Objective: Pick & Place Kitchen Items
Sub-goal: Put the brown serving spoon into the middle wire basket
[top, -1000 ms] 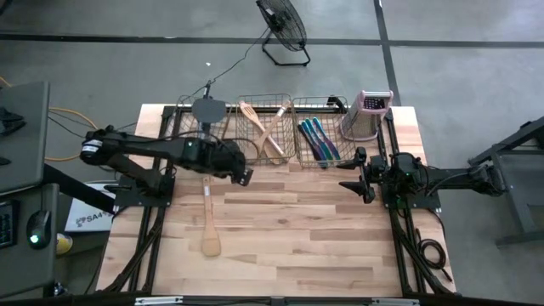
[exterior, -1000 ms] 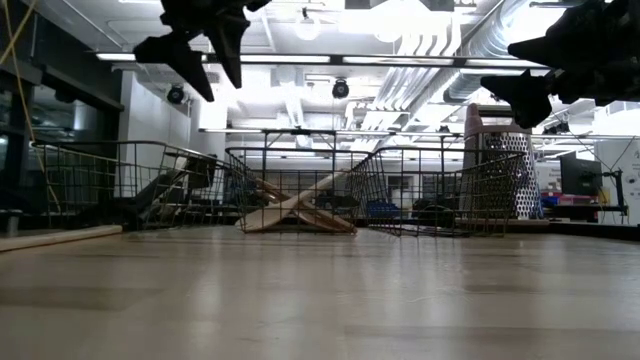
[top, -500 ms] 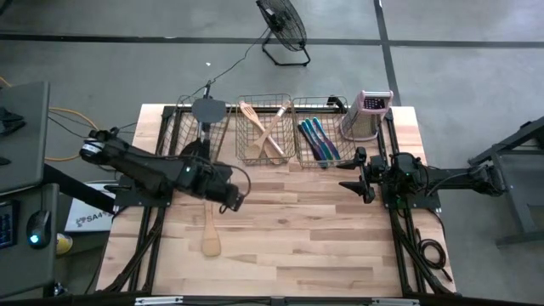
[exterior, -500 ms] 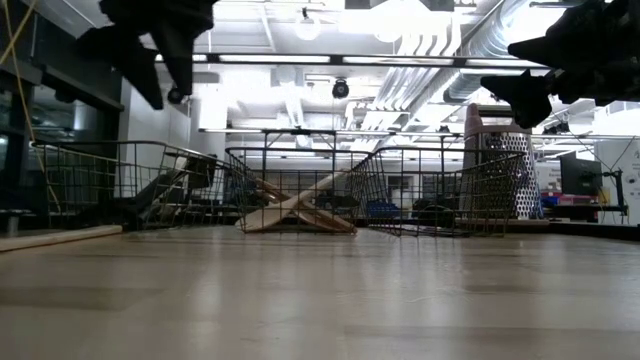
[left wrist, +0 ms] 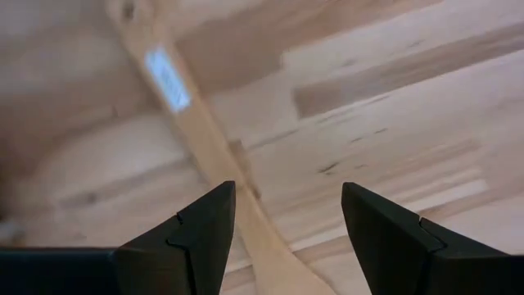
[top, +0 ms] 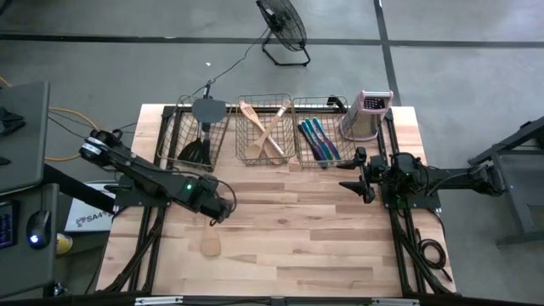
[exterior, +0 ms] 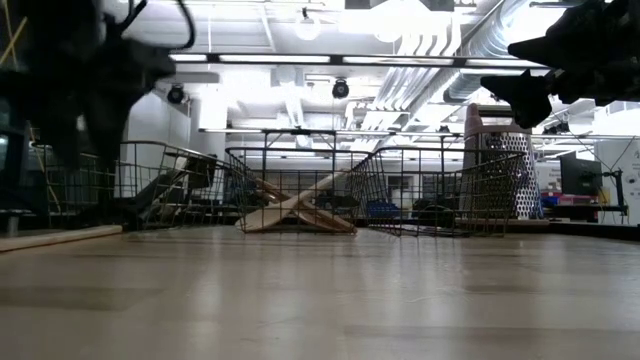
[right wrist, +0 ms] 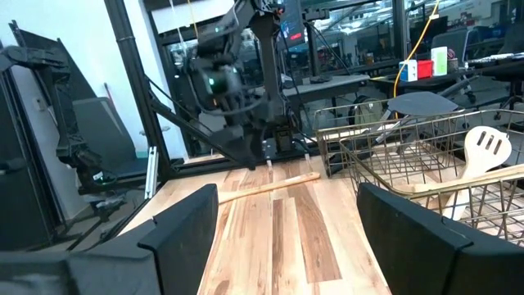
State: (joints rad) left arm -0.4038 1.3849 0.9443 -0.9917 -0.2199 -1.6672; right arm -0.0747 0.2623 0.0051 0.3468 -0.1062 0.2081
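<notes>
The pale butcher-block table [top: 289,238] lies mostly bare across its near half — open planks from the left edge to the right. On it, toward the left, rests a long pale wooden spoon [top: 210,242], its broad rounded end nearest the front edge. The left gripper [top: 218,212] hangs low over the spoon's flat handle, dark angular fingers [left wrist: 196,238] spread to either side of the handle with wood showing between them — not pinching it. Along the far edge stand three wire mesh baskets in a row: the left one [top: 170,140] holds dark grey spatulas, the middle one [top: 293,136] crossed wooden spoons, the right one [top: 340,106] slim blue and purple pieces. Just beside them stands an upright perforated metal grater [top: 367,117]. The right gripper [top: 352,173] waits at the table's right side, fingers spread wide, holding nothing.
</notes>
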